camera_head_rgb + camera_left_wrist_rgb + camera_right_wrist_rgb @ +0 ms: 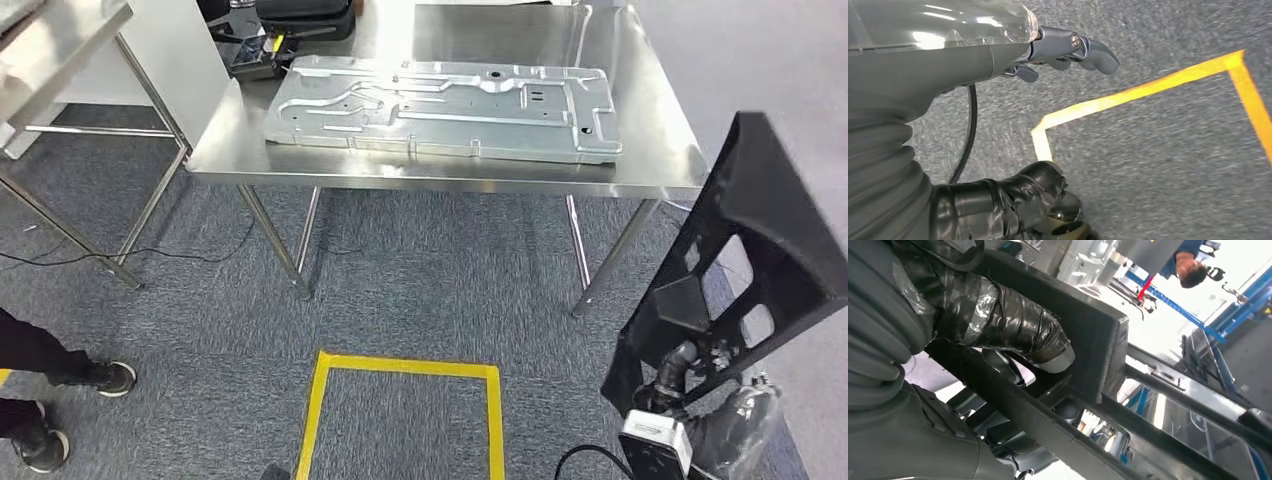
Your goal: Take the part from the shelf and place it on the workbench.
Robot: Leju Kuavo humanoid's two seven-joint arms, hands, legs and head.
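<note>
At near right, low in the head view, we see the right hand (690,375) gripping the black part (760,250), a flat frame with open cutouts, from its lower end. Its taped thumb (1013,325) is pressed over one bar of the frame in the right wrist view, so we read the hand as clamped on the part. The part stands tilted, rising up and away to the right, off the floor and well apart from the workbench (640,110).

Risk first: the hold sits at one end of a long frame, so we judge the free end can swing or twist in the grip during the carry. If it rotates, it could slip out over the carpet (420,270). The upper end could also catch the bench's near edge or right leg (615,255) on approach. On the bench top lies a large metal plate (440,110), taking up much of the middle; we think setting the part down there means landing on it or scraping it, and the free space on the right is narrow.

Left hand (1068,50) hangs over the carpet near the yellow floor tape (1128,95), fingers loosely curled, holding nothing as far as we can see. A person's shoes (70,400) show at near left.
</note>
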